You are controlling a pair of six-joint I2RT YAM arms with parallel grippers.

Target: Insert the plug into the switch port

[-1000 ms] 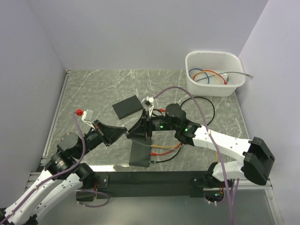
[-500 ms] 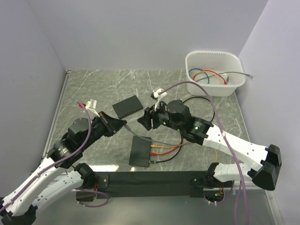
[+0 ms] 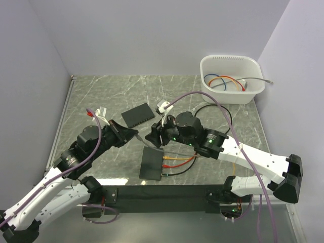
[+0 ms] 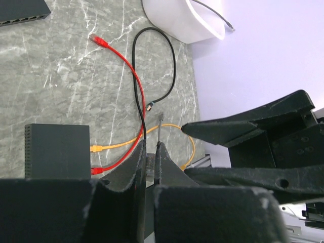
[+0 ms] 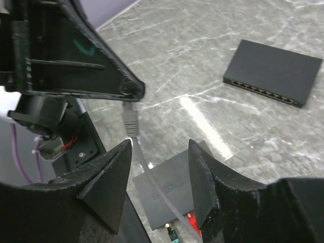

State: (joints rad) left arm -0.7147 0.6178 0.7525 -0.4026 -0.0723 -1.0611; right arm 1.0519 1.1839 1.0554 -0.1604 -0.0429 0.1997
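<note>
**Grey plug (image 5: 130, 120) gripped by left hand (image 4: 151, 147)**

The plug is pinched in the closed left hand, in the middle of the overhead frame. The right hand (image 5: 159, 147) is held open astride the grey cable (image 5: 144, 164). The flat switch (image 3: 137, 115) is laid on the counter (image 3: 101, 91) just above, apart from both.

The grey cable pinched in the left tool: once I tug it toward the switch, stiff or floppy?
Probably floppy: the thin grey cable sags in a curve below its moulded grey plug, which the left tool pinches. Likely light, since a fingertip pinch holds it up. The plug looks rigid, so it should hold aim, though it may swivel.
</note>
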